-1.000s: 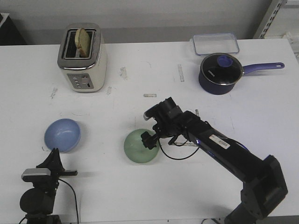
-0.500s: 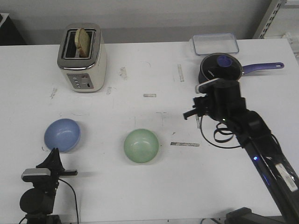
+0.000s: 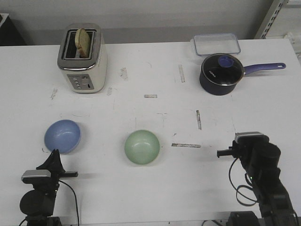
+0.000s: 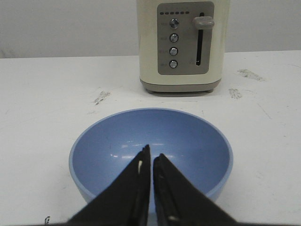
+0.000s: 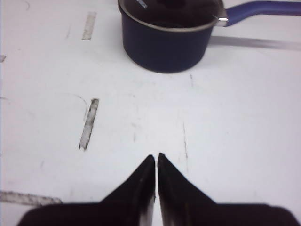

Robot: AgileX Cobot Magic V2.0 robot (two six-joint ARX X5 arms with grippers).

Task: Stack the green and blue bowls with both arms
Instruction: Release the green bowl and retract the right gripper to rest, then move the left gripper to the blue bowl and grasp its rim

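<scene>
The blue bowl (image 3: 62,136) sits upright on the white table at the front left. It also shows in the left wrist view (image 4: 188,141). The green bowl (image 3: 142,147) sits upright near the table's middle front, apart from both arms. My left gripper (image 4: 151,153) is shut and empty, its tips just before the blue bowl's near rim; in the front view it (image 3: 53,154) is just in front of that bowl. My right gripper (image 5: 156,156) is shut and empty over bare table, its arm (image 3: 256,157) at the front right, well right of the green bowl.
A cream toaster (image 3: 83,58) with a slice of bread stands at the back left. A dark navy saucepan (image 3: 221,74) with a purple handle and a clear plastic box (image 3: 216,44) stand at the back right. Tape marks dot the table.
My right arm has pulled away from the green bowl and back to the front right of the table. The green bowl stays in place. The left arm has not moved.
</scene>
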